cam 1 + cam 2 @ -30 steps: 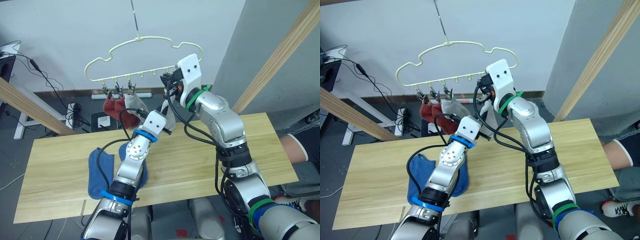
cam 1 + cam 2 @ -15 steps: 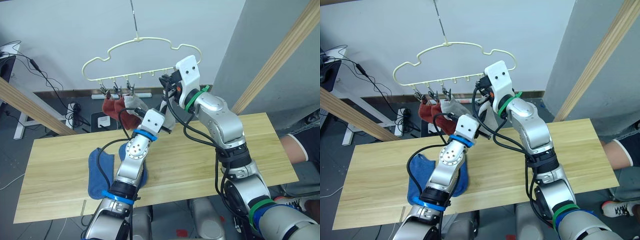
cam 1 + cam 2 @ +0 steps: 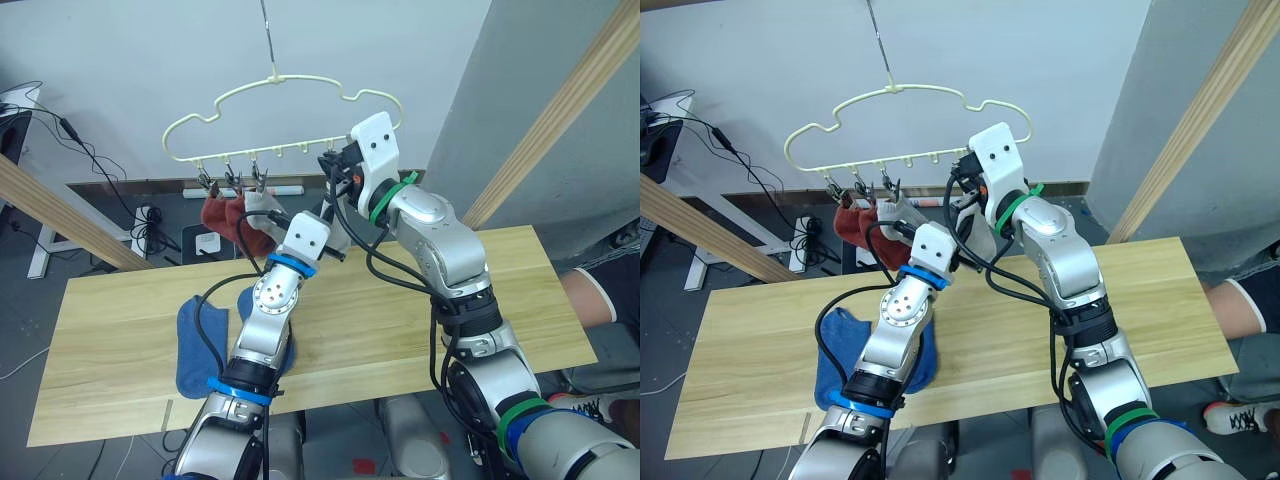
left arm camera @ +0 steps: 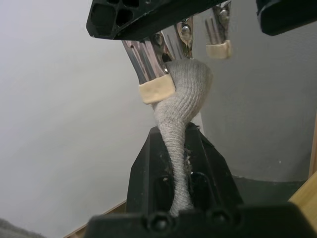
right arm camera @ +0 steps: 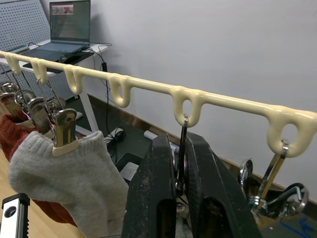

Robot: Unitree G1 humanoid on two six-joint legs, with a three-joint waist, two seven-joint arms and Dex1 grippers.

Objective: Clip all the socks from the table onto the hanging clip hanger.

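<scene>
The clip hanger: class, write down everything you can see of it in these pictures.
The clip hanger is thin pale yellow wire with a cloud-like outline, hung by a metal hook. Small metal clips dangle from loops along its bottom bar. Two rust red socks and a grey sock hang clipped. The right hand pinches one clip; the left hand feeds it another grey sock.

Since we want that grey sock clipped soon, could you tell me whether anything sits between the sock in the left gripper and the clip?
Nothing visible does: the grey sock held by the left gripper already reaches the clip.
</scene>
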